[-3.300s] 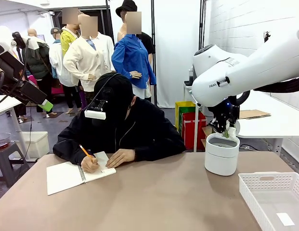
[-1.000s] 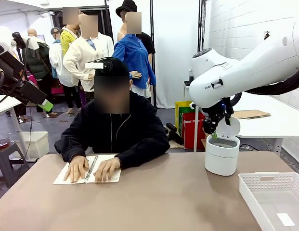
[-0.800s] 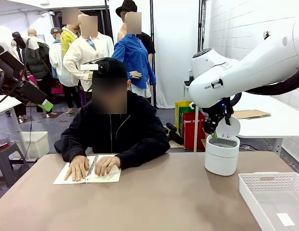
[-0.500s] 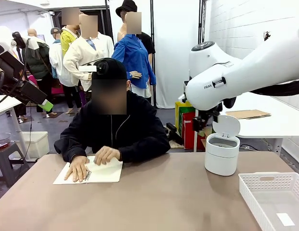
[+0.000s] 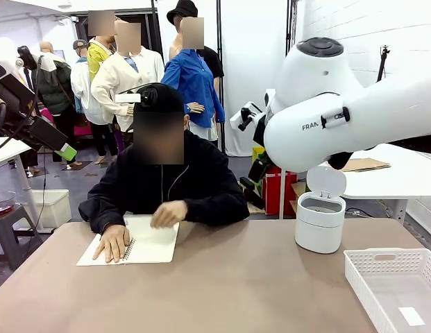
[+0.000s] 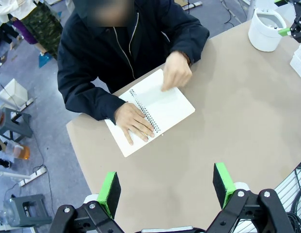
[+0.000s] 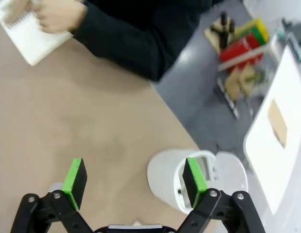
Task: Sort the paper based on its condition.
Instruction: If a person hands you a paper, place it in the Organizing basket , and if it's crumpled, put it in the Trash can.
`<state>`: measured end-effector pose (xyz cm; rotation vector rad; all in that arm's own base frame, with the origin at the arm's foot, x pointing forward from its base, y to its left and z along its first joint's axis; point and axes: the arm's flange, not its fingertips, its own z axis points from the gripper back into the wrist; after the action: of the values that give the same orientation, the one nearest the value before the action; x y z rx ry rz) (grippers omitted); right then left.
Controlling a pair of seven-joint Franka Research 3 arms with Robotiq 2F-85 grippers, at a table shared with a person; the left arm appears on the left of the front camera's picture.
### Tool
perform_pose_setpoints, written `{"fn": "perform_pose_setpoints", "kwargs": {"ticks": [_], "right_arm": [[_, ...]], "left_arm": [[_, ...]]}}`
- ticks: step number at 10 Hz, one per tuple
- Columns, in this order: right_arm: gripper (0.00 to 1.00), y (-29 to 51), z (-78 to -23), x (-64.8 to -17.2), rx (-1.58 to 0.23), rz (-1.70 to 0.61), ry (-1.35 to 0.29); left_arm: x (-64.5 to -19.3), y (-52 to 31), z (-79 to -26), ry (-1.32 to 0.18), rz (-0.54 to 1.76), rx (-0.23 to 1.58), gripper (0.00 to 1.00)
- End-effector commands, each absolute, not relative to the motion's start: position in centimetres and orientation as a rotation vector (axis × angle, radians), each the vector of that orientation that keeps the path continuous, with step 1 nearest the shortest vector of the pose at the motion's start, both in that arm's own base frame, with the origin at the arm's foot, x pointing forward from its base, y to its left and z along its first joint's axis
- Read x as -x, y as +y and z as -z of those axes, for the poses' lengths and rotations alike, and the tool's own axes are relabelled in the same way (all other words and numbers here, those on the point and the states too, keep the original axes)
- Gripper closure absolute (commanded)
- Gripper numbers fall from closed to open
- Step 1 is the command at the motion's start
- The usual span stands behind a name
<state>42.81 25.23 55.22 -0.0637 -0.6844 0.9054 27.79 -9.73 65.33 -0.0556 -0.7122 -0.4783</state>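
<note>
The notebook paper is in view. My right gripper [image 7: 134, 178] is open with nothing between its green pads. It hangs high over the tan table, and the white round bin [image 7: 167, 177] with its lid flipped up lies just past one finger. In the front view the bin [image 5: 319, 225] stands at the far right of the table, below my raised right arm [image 5: 340, 121]. My left gripper [image 6: 166, 189] is open and empty, high above the table's near left part.
Across the table a person holds a white spiral notebook [image 5: 142, 244], one hand [image 6: 133, 122] flat on it and the other hand [image 6: 177, 71] lifted above the page. A white slotted tray [image 5: 389, 254] with a flat white slip [image 5: 411, 316] in it sits at the front right.
My right arm has swung up and to the left, away from above the bin. The person has lifted one hand. My left arm has stayed still.
</note>
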Motion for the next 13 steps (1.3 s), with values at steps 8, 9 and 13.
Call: {"fn": "perform_pose_setpoints", "kwargs": {"ticks": [8,9,13], "right_arm": [[0.0,24.9,-63.9,-41.5,-0.256,-0.906,-0.53],[0.0,24.6,-64.6,-41.9,-0.309,-0.892,-0.512],[0.0,24.4,-64.9,-41.9,-0.349,-0.936,-0.578]], "left_arm": [[-27.7,-9.8,-65.4,-0.713,0.478,0.055,0.0],[-27.7,-9.8,-65.4,-0.713,0.478,0.055,0.0],[-27.7,-9.8,-65.4,-0.713,0.478,0.055,0.0]]}}
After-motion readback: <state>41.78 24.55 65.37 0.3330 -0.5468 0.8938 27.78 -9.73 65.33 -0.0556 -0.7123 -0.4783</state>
